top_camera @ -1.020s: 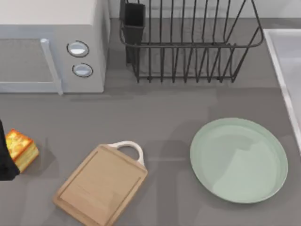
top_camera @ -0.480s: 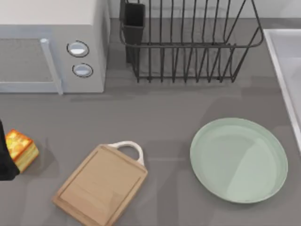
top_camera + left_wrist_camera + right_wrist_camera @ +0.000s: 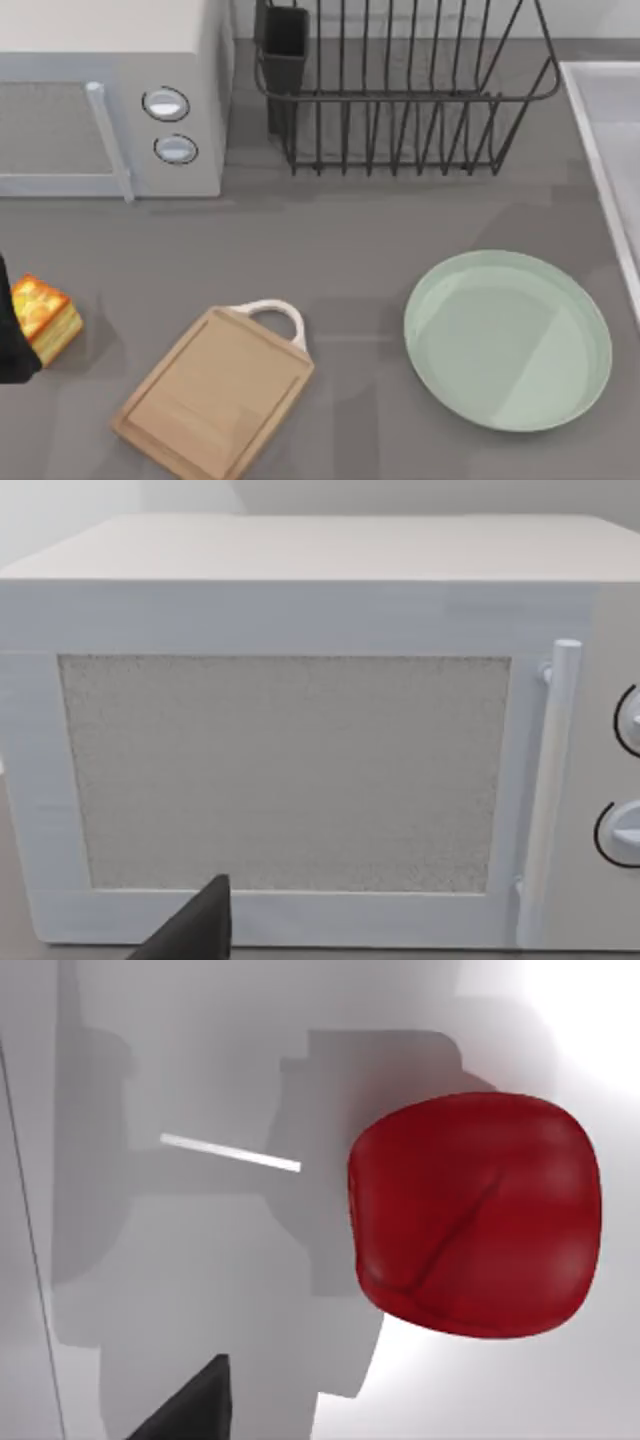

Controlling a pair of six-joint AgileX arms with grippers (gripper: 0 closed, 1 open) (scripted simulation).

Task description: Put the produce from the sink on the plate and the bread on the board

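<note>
At the table's left edge, the left gripper (image 3: pixel 12 340) sits against the bread (image 3: pixel 45 318); its grip cannot be told. The board (image 3: pixel 215 392) lies at the front edge, the plate (image 3: pixel 508 340) further right. The produce (image 3: pixel 475 1215) rests in the sink (image 3: pixel 600 130), below the right wrist camera.

Left arm (image 3: pixel 12 335) at table's left edge

Open counter between board (image 3: pixel 213 393) and plate (image 3: pixel 507 340), rack (image 3: pixel 400 85) behind
</note>
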